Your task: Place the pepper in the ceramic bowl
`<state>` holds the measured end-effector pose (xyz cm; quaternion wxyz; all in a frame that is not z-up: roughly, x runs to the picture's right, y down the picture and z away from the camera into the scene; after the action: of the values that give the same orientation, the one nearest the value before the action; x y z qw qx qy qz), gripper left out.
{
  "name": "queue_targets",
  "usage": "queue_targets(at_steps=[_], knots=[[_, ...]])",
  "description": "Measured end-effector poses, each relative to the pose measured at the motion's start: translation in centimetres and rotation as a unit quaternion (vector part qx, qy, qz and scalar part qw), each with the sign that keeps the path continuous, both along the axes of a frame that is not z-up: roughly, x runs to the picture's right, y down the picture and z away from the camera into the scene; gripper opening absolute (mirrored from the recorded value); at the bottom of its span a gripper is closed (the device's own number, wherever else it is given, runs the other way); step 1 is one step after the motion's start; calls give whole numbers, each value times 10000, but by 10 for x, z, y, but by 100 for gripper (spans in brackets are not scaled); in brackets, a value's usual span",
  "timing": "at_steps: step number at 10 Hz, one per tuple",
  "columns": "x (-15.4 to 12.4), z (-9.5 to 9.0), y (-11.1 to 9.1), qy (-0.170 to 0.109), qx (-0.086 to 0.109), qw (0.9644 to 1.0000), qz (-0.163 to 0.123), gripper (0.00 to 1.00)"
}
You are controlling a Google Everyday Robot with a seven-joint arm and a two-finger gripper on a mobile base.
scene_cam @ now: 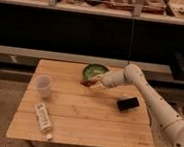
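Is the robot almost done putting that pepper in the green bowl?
Nearly. The pepper is already off the table, held in the gripper right at the near rim of the ceramic bowl. What remains is moving it over the bowl and letting go; it isn't resting inside yet.

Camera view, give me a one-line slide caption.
End effector carries the pepper at the green ceramic bowl's near rim, above the wooden table.

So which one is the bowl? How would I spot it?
Look at the wooden table, along its far edge. The ceramic bowl sits there, right by the gripper carrying the pepper. It is round, green and shallow, unlike the see-through cup at the left.
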<state>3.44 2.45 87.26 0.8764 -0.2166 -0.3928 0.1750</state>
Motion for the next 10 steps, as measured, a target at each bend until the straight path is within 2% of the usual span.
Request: queue_targets(at_steps=[3,6,7,10], knots=[[8,36,-19,365,-96,9989,262,13],[13,64,-35,655,-148,9967,463,13],[16,78,-43,805,-165,9950,572,13],[22,103,-60,1094,-174,9909,768,13]])
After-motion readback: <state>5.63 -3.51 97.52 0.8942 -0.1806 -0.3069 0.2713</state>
